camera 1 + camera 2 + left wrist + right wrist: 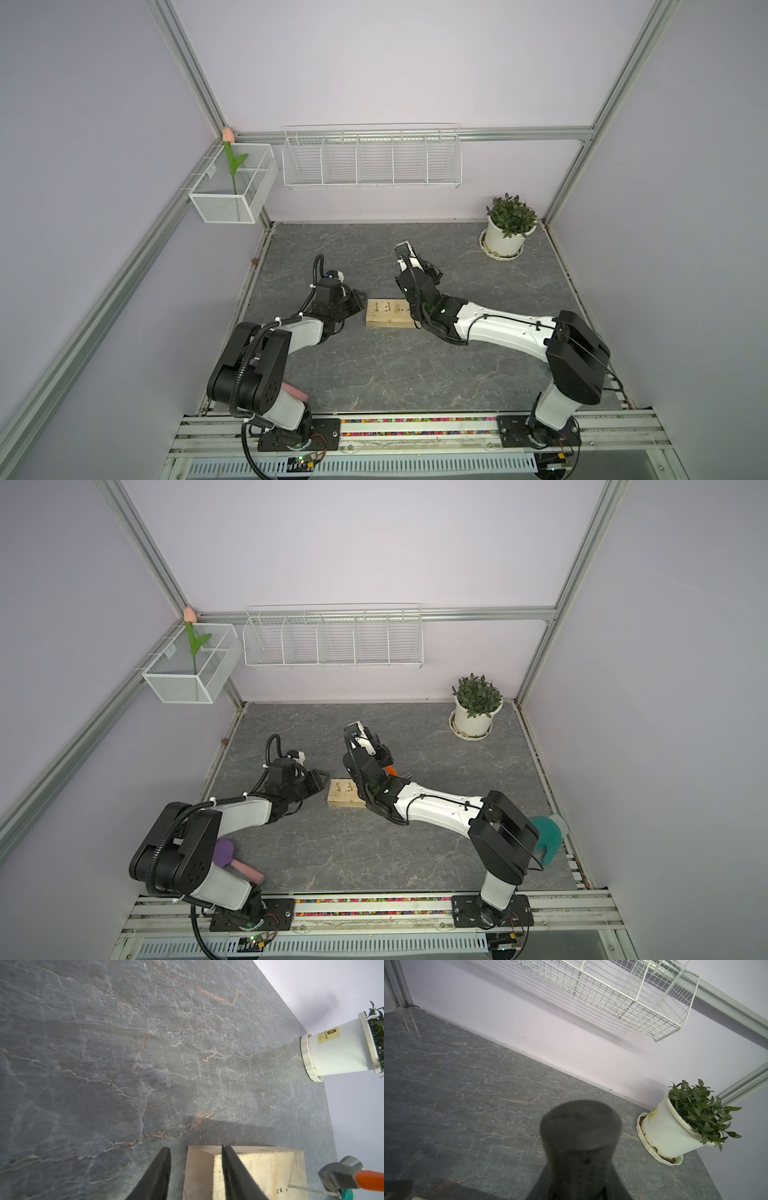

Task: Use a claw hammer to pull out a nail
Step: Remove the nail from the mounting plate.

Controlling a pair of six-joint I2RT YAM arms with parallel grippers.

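There is one claw hammer [340,1174]. The right gripper [379,751] is clamped on its black handle. The handle's blunt end sticks out ahead of that gripper in the right wrist view, and the orange neck and steel head lie on its other side, towards the block. The left gripper [195,1148] has its two black fingers [239,1176] parted and holds nothing. One finger crosses in front of the single wooden block [270,1167] and the other sits just off the block's end. One thin nail [311,1190] can be counted in the left wrist view, standing out of the block's far end from this gripper. Its tip reaches the hammer's claw. Both top views show dark marks on the block, too small to count as nails or holes. Well beyond both grippers stands one potted plant [675,1132], whose white pot bears one yellow label [327,1035] with print too small to read. On the wall past it hangs one wire rack [372,160] with five compartments, and beside that is one mesh basket [232,195] holding one tulip [227,135].
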